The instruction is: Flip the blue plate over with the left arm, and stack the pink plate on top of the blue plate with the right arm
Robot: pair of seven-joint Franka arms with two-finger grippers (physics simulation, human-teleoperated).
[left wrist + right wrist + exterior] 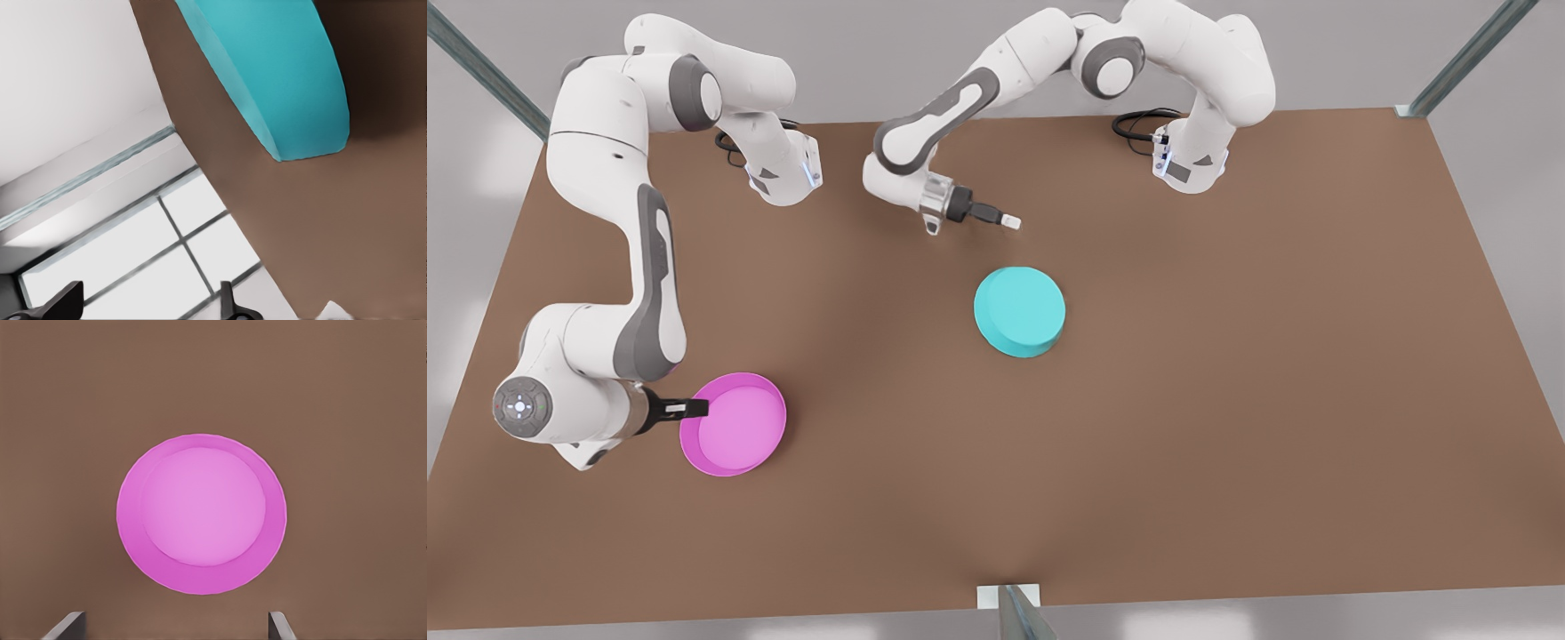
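The blue plate [1020,310] lies near the middle of the desk [1227,400] with its flat base up and its rim down. Judged from this, the flip is complete. The pink plate [735,424] rests rim up toward the front view's left, well apart from the blue plate. The stacking step is not yet done.

The left tool [996,216] hangs above the desk on the far side of the blue plate, clear of it. The left wrist view shows its two fingers spread with nothing between them, and the blue plate [280,73] lies beyond.

The right tool [689,408] sits at the rim of the pink plate on the front view's left side. In the right wrist view, the pink plate [201,513] lies ahead of the two widely parted fingertips [67,625], which grip nothing.

Remaining work, by judgement: the right arm must grasp the pink plate at its rim, carry it to the blue plate, and set it on the upturned base.

Both plates are empty.
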